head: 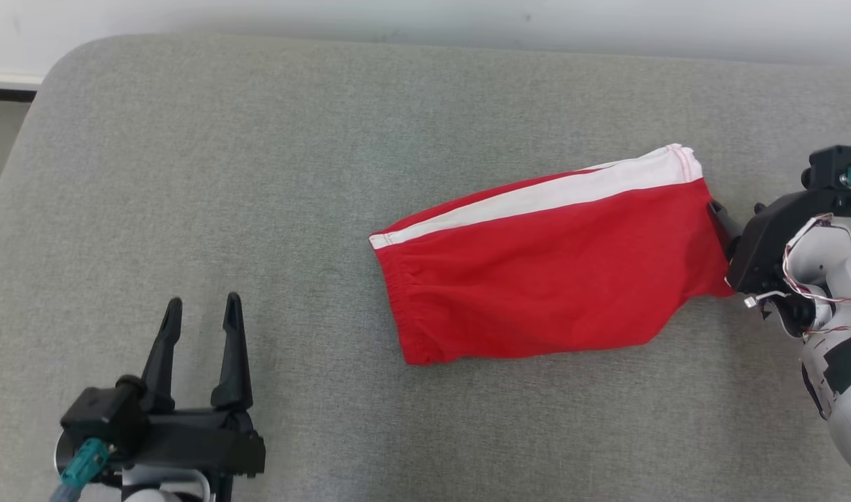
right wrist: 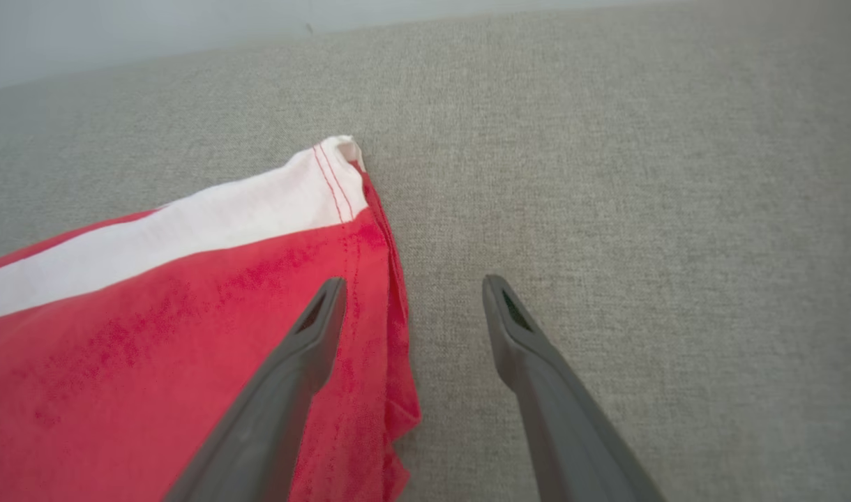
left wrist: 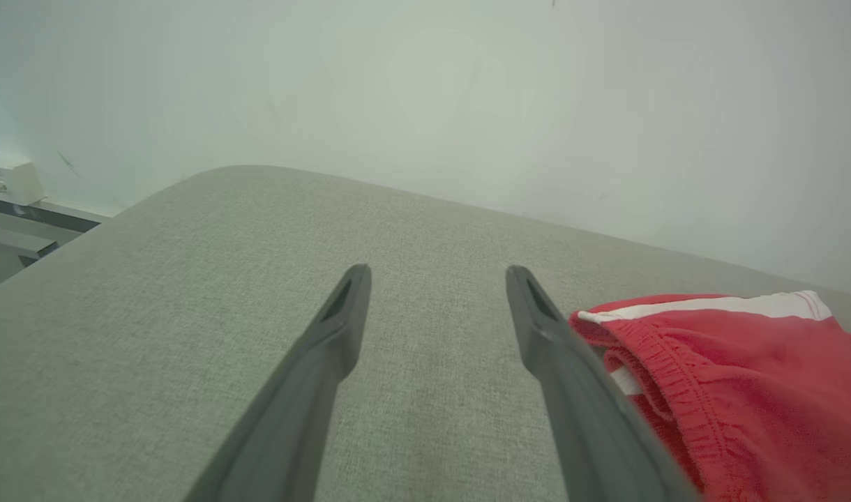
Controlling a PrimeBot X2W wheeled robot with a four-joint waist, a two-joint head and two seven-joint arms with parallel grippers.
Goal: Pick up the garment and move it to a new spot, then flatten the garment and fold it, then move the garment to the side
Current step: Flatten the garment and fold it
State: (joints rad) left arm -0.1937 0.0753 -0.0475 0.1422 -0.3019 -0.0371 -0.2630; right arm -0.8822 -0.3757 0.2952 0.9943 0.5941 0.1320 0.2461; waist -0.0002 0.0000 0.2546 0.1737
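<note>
On a grey fabric bench (head: 258, 139), with a pale wall (head: 425, 17) behind its far edge: red shorts (head: 551, 265) with a white stripe, in the right half, nearer the right edge than the left and well in from the near edge. Laid flat, long way across, the right end farther back than the left. Elastic waistband at the left end, about mid-bench. Hem at the right end. White stripe along the far side. Soft creasing in the cloth toward its near right corner.

At the hem end, close to the bench's right edge, the right gripper (head: 720, 219), reaching in from the right. Jaws apart, clamped on nothing. From the right wrist, the right gripper (right wrist: 413, 280) astride the hem of the shorts (right wrist: 118, 335): one finger (right wrist: 307, 335) over red cloth, the other over bare bench (right wrist: 607, 174), the hem edge between them. Touching the cloth or just above it: cannot tell.

By the near edge, left of the middle, the left gripper (head: 204, 300), well apart from the shorts. Jaws wide, nothing between them, fingers pointing toward the far edge. From the left wrist, the left gripper (left wrist: 437, 272) above bare bench (left wrist: 188, 279), with the waistband end of the shorts (left wrist: 760, 390) off to the right and the wall (left wrist: 425, 90) beyond the rounded far left corner.
</note>
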